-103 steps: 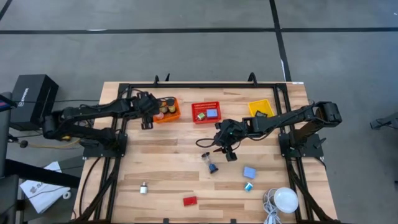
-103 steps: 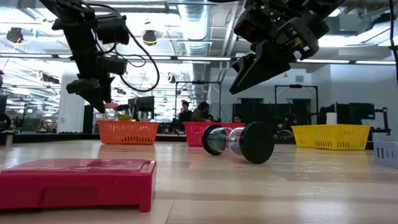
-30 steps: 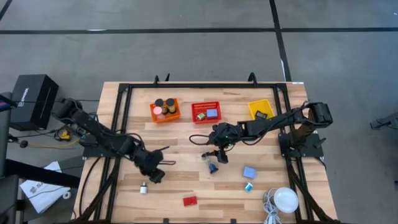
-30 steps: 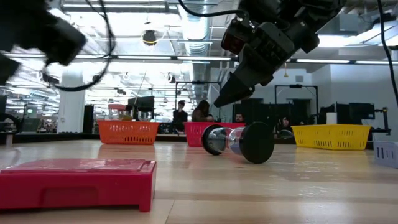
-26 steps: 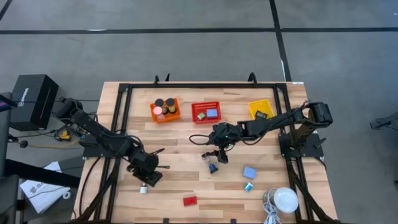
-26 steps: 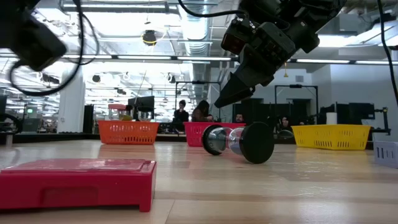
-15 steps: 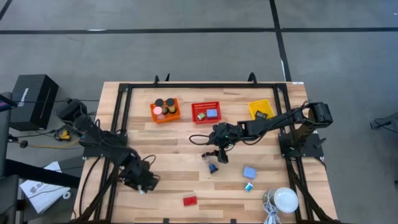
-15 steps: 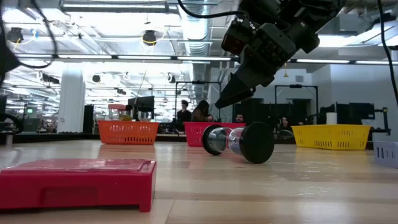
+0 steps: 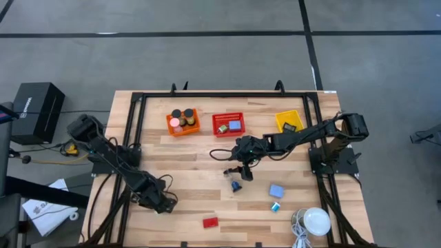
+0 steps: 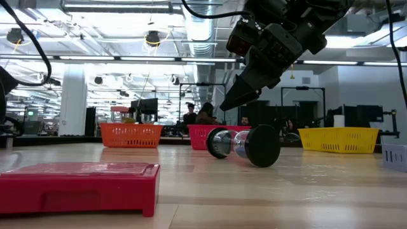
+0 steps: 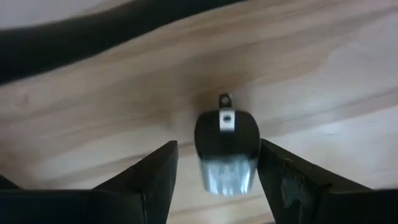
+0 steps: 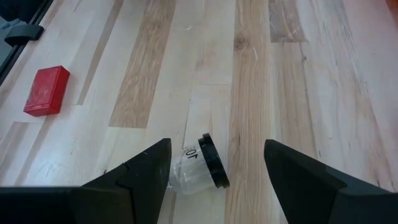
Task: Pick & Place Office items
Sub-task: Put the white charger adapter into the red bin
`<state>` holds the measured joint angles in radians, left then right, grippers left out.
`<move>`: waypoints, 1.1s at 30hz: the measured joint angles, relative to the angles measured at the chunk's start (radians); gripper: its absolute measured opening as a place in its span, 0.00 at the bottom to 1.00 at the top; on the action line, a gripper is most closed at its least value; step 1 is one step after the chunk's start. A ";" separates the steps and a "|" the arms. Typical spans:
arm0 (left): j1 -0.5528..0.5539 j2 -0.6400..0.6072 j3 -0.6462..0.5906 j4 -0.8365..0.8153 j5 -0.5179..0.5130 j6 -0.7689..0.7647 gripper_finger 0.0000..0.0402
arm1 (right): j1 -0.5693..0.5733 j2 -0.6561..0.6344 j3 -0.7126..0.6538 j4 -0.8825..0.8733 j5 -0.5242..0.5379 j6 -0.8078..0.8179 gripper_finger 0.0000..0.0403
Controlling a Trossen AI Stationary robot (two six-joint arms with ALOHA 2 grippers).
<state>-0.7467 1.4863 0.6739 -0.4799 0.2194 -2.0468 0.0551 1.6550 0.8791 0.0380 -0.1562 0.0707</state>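
The left gripper is spread wide around a black-capped bottle, ready to pinch it. The right gripper waits, open wide, over a clear hourglass.

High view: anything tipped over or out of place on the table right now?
Yes. A small clear hourglass with black ends lies on its side mid-table, under the right gripper, whose jaws are open. The left gripper straddles a small black-capped bottle.

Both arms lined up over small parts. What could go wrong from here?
1. The clear hourglass with the black ends lies on its side between the open right gripper's fingers; it may roll away as they close.
2. The small black-capped bottle sits between the open left gripper's fingers; it may slip out.
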 joint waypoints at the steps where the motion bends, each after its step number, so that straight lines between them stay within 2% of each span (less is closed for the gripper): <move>1: 0.000 0.007 0.000 0.000 0.000 0.019 0.52 | 0.000 0.000 0.000 0.000 0.000 0.000 0.62; 8: 0.001 0.019 0.000 0.005 -0.007 0.051 0.42 | -0.003 0.000 0.000 -0.026 0.000 -0.009 0.62; 12: 0.001 0.019 0.000 0.007 -0.025 0.052 0.35 | -0.023 -0.001 0.000 -0.112 -0.001 -0.105 0.62; 15: 0.007 0.015 0.000 0.039 -0.081 0.054 0.32 | -0.053 -0.001 0.000 -0.209 -0.001 -0.102 0.62; 18: 0.032 -0.012 0.000 0.063 -0.140 0.097 0.34 | -0.088 -0.001 0.001 -0.292 -0.001 -0.064 0.62; 22: 0.090 -0.087 -0.001 0.070 -0.276 0.193 0.36 | -0.131 -0.001 0.030 -0.391 -0.001 -0.036 0.62; 27: 0.243 -0.191 0.000 0.085 -0.475 0.471 0.32 | -0.160 -0.001 0.065 -0.449 -0.001 -0.018 0.62; 30: 0.365 -0.244 0.000 0.133 -0.550 0.727 0.32 | -0.161 -0.001 0.070 -0.449 -0.001 -0.017 0.62; 33: 0.501 -0.276 0.000 0.242 -0.571 1.018 0.34 | -0.155 -0.001 0.070 -0.465 -0.001 -0.017 0.62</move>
<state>-0.2459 1.2108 0.6739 -0.2382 -0.3519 -1.0289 -0.0994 1.6539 0.9489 -0.4272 -0.1570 0.0536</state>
